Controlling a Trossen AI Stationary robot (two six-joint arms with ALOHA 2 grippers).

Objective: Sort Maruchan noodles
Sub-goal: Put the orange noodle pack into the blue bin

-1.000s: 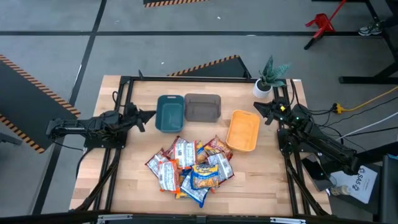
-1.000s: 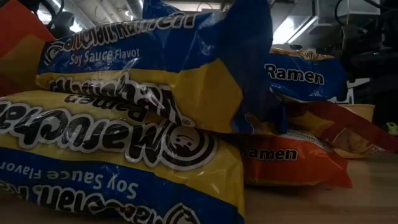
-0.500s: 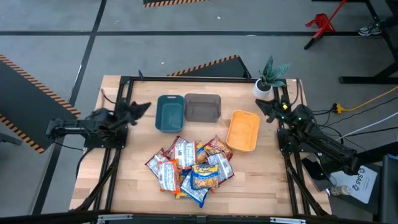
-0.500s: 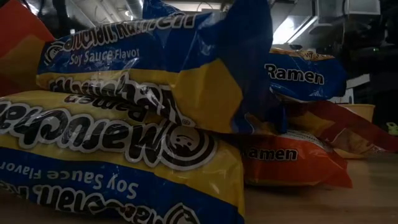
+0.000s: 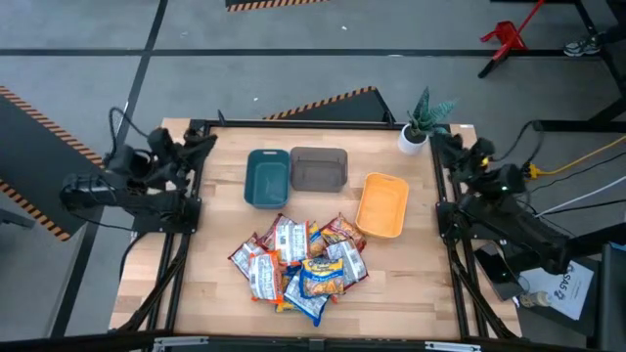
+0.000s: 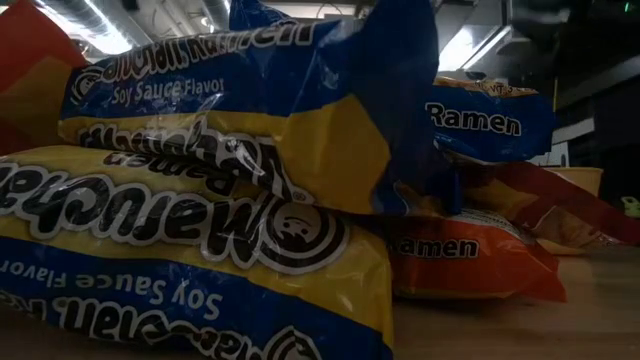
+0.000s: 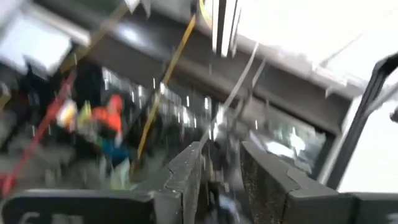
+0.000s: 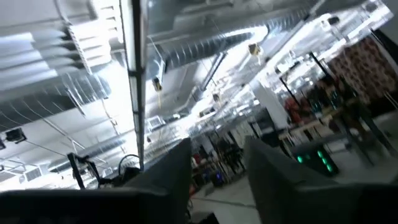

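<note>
Noodle packets lie piled on counter. Left hand and right hand, both at far edge, fingers apart, w/ nothing held.

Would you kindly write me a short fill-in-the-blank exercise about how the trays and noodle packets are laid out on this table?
1. The teal tray sits directly beside the ____ tray.
2. The orange tray holds ____ packets.
3. The Maruchan noodles lie in one ____ on the table.
4. The potted plant stands nearest the ____ gripper.

Missing words: grey; no; pile; right
</note>
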